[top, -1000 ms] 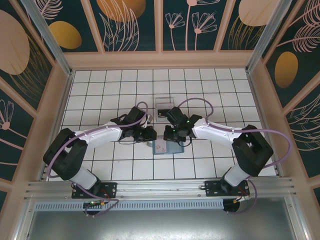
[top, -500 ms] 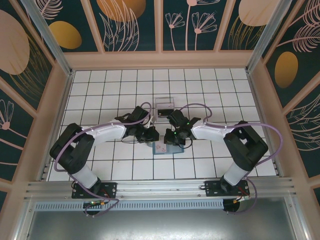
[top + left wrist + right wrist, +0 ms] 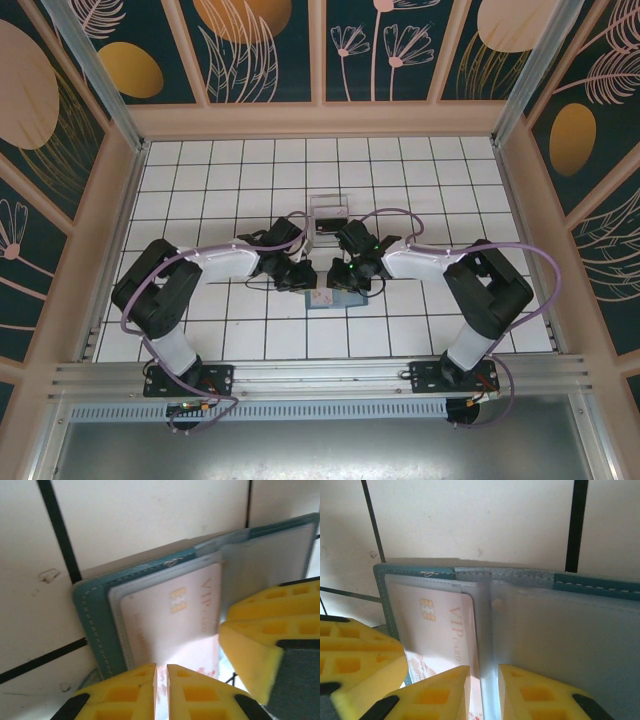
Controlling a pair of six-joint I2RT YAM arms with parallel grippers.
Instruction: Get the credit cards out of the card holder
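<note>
The left tool (image 3: 161, 671) has its jaws all but together, apparently clamped on the near edge of the credit card (image 3: 170, 625). The card sits mostly inside the left pocket of the open card holder (image 3: 92, 615). With so thin a bite, a pull could slip off the card, or drag the whole holder across the table (image 3: 245, 340) (nothing visibly pins the left panel). Further right, the right tool (image 3: 484, 674) stands with jaws slightly apart astride the clear sleeve at the fold; whether it pinches I cannot tell. The card lies just ahead of the left tool's tips and just left of the right tool's. The two tools are near enough to knock together.
</note>
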